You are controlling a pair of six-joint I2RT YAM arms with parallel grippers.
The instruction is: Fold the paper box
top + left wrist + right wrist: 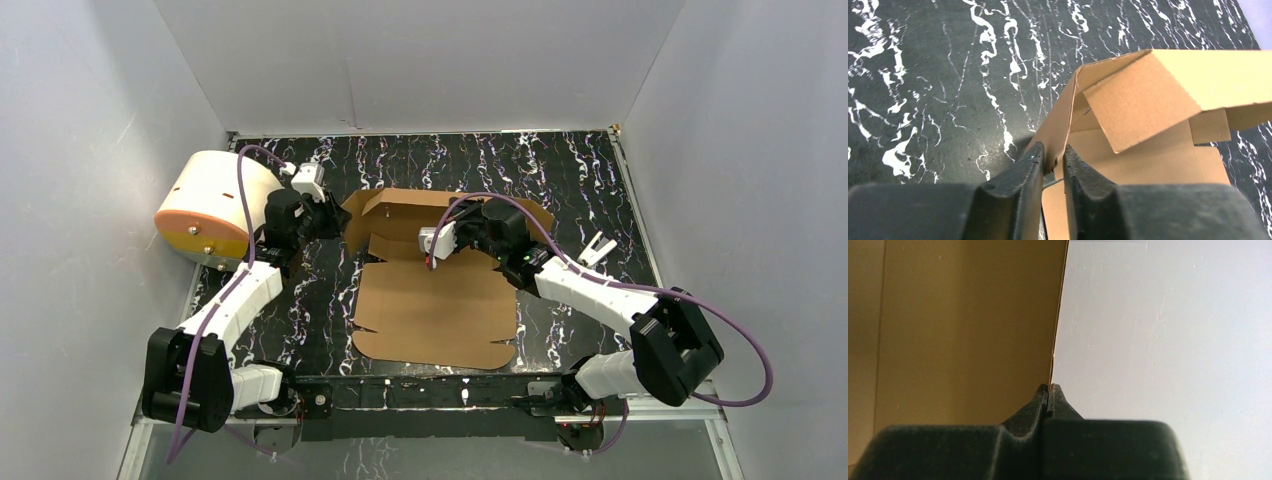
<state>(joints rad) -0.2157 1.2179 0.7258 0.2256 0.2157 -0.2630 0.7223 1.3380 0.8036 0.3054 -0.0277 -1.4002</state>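
The brown paper box (435, 310) lies in the middle of the black marbled table, its near panel flat and its far panels folded partly upright. My left gripper (333, 218) is at the box's left far corner, closing on a raised side flap (1063, 125); the cardboard edge runs down between the fingertips (1034, 159). My right gripper (503, 214) is at the middle of the box's far side. Its jaws are shut on the thin edge of an upright panel (963, 330), which fills the left half of the right wrist view.
A cream-white cylinder with an orange face (212, 205) lies at the table's left edge, close behind my left arm. A small white clip (597, 247) sits on the table to the right of the box. White walls enclose the table on three sides.
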